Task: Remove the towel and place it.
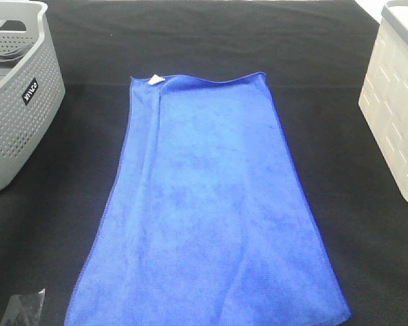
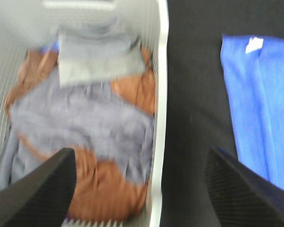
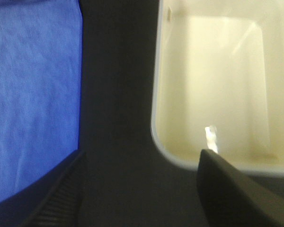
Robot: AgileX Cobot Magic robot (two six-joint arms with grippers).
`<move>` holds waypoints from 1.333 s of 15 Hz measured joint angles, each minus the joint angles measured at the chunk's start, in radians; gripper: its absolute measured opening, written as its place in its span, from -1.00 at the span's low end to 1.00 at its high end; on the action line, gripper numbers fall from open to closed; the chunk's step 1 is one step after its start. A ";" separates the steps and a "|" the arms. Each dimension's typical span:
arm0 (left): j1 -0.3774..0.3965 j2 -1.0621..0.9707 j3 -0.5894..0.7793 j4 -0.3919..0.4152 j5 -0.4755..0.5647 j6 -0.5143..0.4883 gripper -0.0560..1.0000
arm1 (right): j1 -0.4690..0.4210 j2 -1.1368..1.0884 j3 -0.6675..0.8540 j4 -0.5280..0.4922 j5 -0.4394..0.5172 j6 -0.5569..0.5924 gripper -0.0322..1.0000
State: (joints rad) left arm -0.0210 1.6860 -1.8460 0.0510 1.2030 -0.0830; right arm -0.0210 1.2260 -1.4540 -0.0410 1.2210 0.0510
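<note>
The royal-blue towel (image 1: 204,204) lies flat and lengthwise on the black table, with its small white tag (image 1: 154,79) at the far left corner. It also shows in the left wrist view (image 2: 260,109) and in the right wrist view (image 3: 33,94). My left gripper (image 2: 142,189) is open and empty, hovering over the grey basket's right wall, left of the towel. A dark part of it shows at the bottom left of the exterior view (image 1: 24,309). My right gripper (image 3: 142,189) is open and empty, above the strip of table between the towel and the white bin.
A grey perforated basket (image 1: 27,115) stands at the left, holding brown and grey clothes (image 2: 85,127). A cream-white bin (image 1: 398,109) stands at the right; its inside (image 3: 227,85) looks empty. Black cloth (image 1: 211,41) covers the table.
</note>
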 joint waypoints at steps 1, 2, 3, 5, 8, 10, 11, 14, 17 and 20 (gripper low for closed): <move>0.000 -0.091 0.110 0.004 -0.040 -0.010 0.48 | 0.000 -0.158 0.143 -0.028 0.002 0.003 0.36; 0.000 -0.240 0.285 0.011 -0.106 -0.019 0.48 | 0.000 -0.272 0.224 -0.049 0.004 0.020 0.36; 0.000 -0.348 0.406 0.017 -0.146 -0.020 0.48 | 0.000 -0.373 0.286 -0.063 0.004 0.026 0.36; 0.000 -0.529 0.603 0.031 -0.212 -0.023 0.48 | 0.000 -0.575 0.395 -0.091 0.005 0.027 0.36; 0.000 -0.790 0.840 0.062 -0.323 -0.027 0.48 | 0.000 -0.816 0.544 -0.108 0.005 0.027 0.36; 0.000 -0.943 0.960 0.084 -0.380 -0.028 0.48 | 0.000 -0.947 0.634 -0.110 0.005 0.026 0.36; 0.000 -1.012 1.012 0.089 -0.393 -0.028 0.48 | 0.000 -1.003 0.673 -0.111 0.005 0.018 0.36; 0.000 -1.215 1.162 0.107 -0.390 -0.027 0.48 | 0.000 -1.159 0.793 -0.116 -0.002 0.009 0.36; 0.000 -1.403 1.235 0.102 -0.290 -0.027 0.48 | 0.000 -1.230 0.875 -0.115 -0.001 0.005 0.36; 0.000 -1.569 1.270 0.058 -0.192 -0.027 0.48 | 0.000 -1.230 0.910 -0.105 -0.029 -0.008 0.36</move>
State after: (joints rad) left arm -0.0210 0.1170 -0.5760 0.1090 1.0110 -0.1100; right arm -0.0210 -0.0040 -0.5440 -0.1460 1.1920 0.0430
